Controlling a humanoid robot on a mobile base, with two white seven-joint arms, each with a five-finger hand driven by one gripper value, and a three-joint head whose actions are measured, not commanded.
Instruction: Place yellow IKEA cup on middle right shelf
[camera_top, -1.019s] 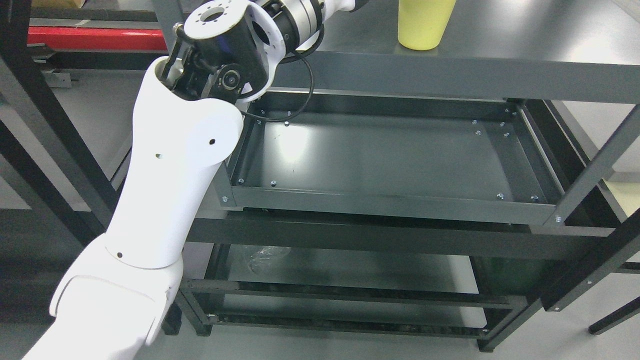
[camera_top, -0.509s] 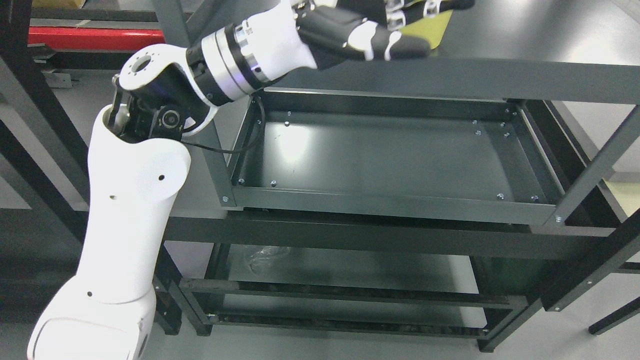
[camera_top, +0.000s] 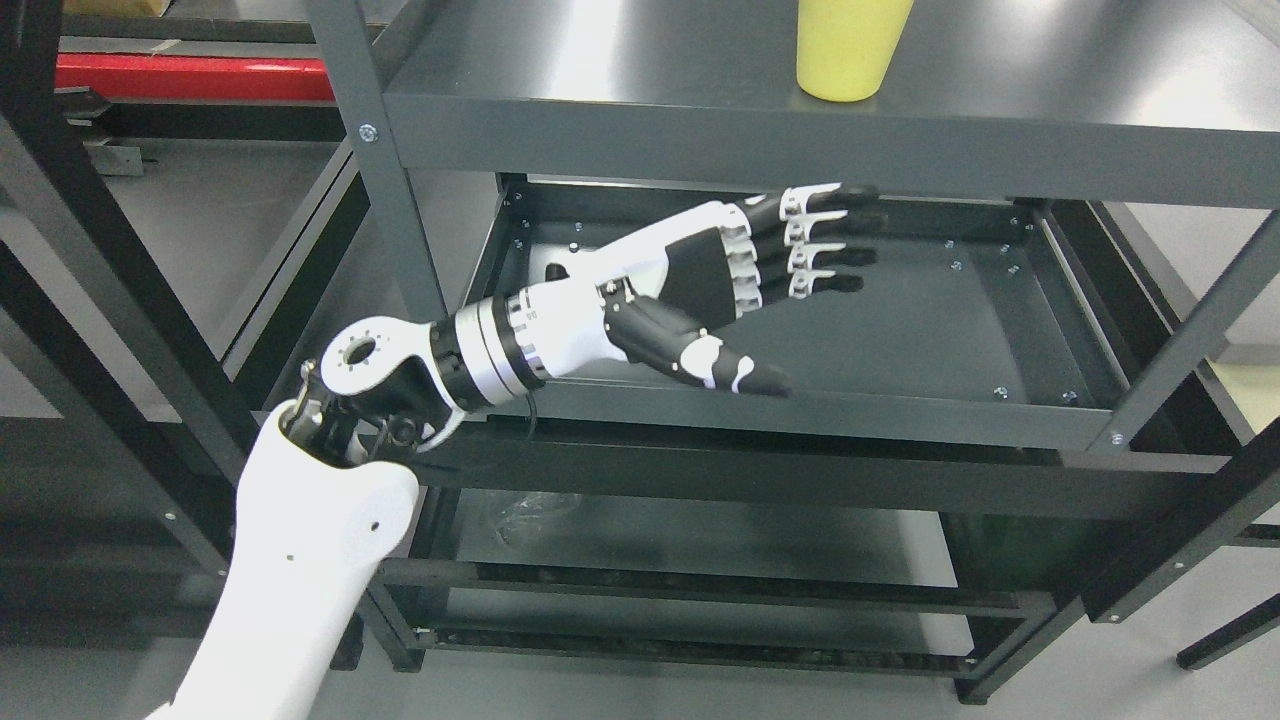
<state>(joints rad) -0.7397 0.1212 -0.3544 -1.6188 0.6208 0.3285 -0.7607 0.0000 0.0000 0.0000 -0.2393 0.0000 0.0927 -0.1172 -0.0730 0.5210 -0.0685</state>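
A yellow cup stands upright on the upper dark shelf, its top cut off by the picture's upper edge. My left hand hangs below that shelf, over the tray-like shelf underneath. Its fingers are stretched flat and point right, the thumb held apart, nothing in its grasp. The hand is well below the cup and does not touch it. The left arm rises from the lower left corner.
Dark metal uprights frame the rack at left and right. A lower shelf holds a crumpled clear plastic scrap. A red bar runs above a dark beam at the back left. A black frame stands at far left.
The left arm has dropped and drawn back from the cup on the upper shelf. The hand now sits lower, in front of the tray shelf. The cup stands where it did a second ago.
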